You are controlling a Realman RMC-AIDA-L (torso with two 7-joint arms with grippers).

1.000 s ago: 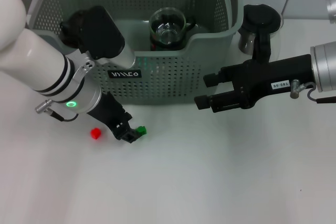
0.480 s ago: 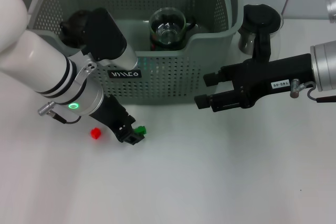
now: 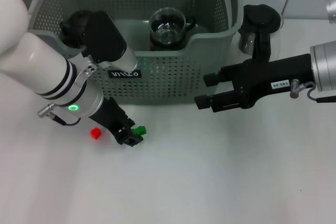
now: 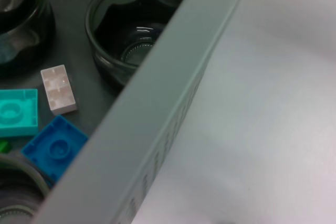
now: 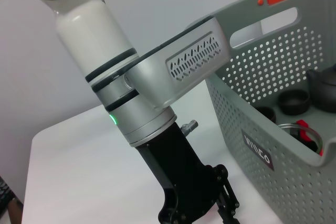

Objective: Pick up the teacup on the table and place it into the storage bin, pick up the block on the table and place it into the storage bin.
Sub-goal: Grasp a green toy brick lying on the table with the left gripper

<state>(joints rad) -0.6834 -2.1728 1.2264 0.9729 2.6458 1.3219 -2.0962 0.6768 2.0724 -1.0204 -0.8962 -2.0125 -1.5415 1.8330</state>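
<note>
Teacup (image 3: pixel 168 27) already in storage bin (image 3: pixel 173 85) — left gripper (image 3: pixel 132 136) fingers narrow around green block (image 3: pixel 139 129), not lifted; right gripper (image 3: pixel 202 99) idle, fingers apart.

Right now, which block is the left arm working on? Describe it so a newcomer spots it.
Start at the storage bin, the big grey perforated basket. On the white table before its front wall lie two small blocks. It is the green block at the left tool; the red block lies apart, farther left.
</note>
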